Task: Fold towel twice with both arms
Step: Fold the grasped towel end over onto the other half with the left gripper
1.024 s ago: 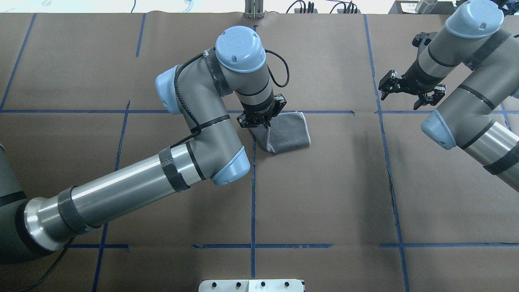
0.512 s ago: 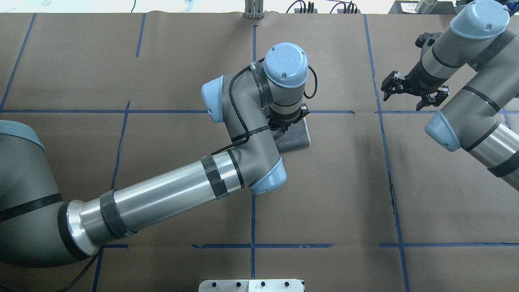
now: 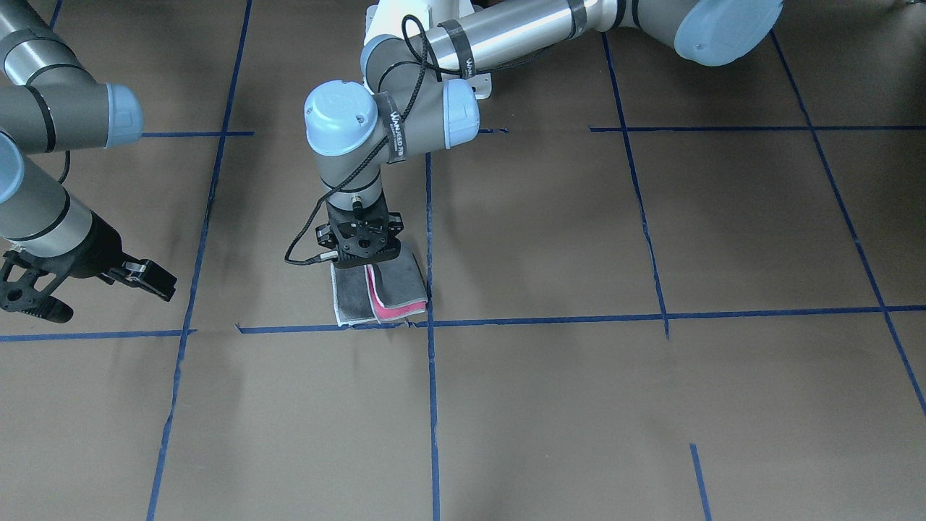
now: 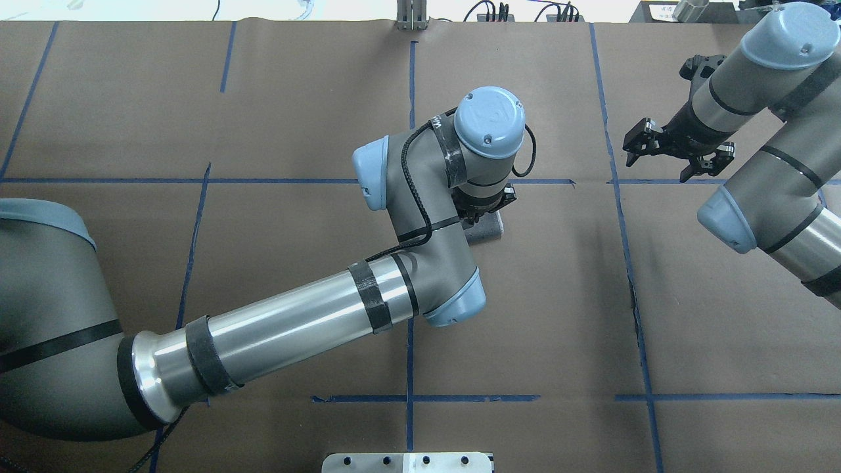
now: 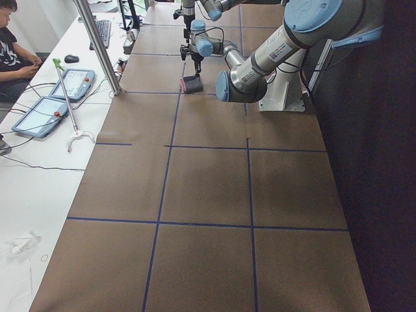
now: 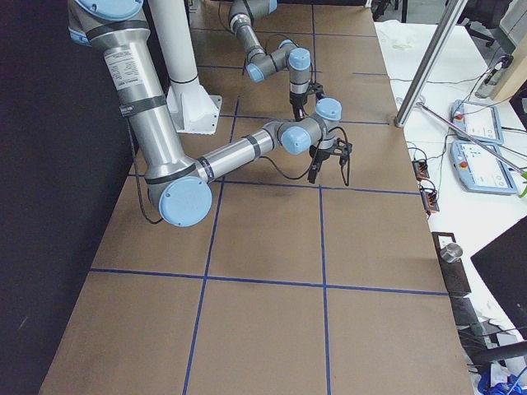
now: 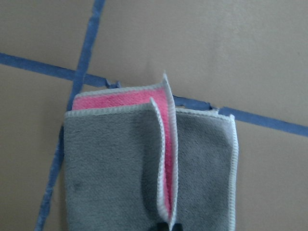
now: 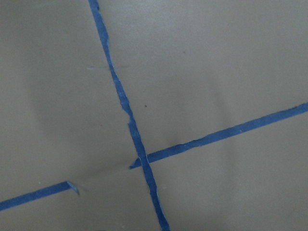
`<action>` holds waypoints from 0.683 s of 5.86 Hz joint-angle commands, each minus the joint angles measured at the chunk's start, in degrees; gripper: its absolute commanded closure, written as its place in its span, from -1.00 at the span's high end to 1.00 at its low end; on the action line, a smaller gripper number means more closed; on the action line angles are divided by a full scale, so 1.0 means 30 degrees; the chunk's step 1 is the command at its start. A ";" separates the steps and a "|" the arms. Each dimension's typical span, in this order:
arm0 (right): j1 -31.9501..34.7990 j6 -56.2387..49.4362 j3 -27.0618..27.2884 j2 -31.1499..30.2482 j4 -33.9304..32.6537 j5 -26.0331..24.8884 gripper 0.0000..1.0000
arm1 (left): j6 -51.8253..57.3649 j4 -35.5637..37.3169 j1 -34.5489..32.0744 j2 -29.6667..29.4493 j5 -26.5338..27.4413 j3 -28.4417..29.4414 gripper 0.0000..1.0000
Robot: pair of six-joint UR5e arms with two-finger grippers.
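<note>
The left end effector [image 3: 359, 252] is clamped on a raised edge of the towel [image 3: 391, 293], mid-bench [image 3: 579, 405], seemingly to lay the second fold, while the right end effector [image 3: 90, 293] hangs with fingers apart, clear to the right.

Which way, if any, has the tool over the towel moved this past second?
Yes: the left tool moved rightward in the overhead view, away from the vertical blue tape line.

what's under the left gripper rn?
The towel, grey outside, its pink inner face showing along a raised flap that the left gripper appears to pinch. The gripper body covers the towel's robot-side part and the table there.
</note>
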 commanded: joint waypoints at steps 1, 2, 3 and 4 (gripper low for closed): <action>-0.0001 0.0015 0.0461 -0.0632 0.0051 0.0053 1.00 | 0.0009 -0.0140 0.0443 -0.1159 0.0920 0.1269 -1.00; -0.0001 0.0015 0.0550 -0.0897 0.0052 0.0082 1.00 | -0.0108 -0.0257 0.0474 -0.1163 0.1131 0.1330 -1.00; -0.0001 0.0015 0.0725 -0.1102 0.0052 0.0111 1.00 | -0.0747 -0.0345 0.0562 -0.1163 0.1510 0.1418 -1.00; -0.0001 -0.0014 0.0814 -0.1279 0.0081 0.0112 1.00 | -0.1362 -0.0404 0.0737 -0.1163 0.1978 0.1447 -1.00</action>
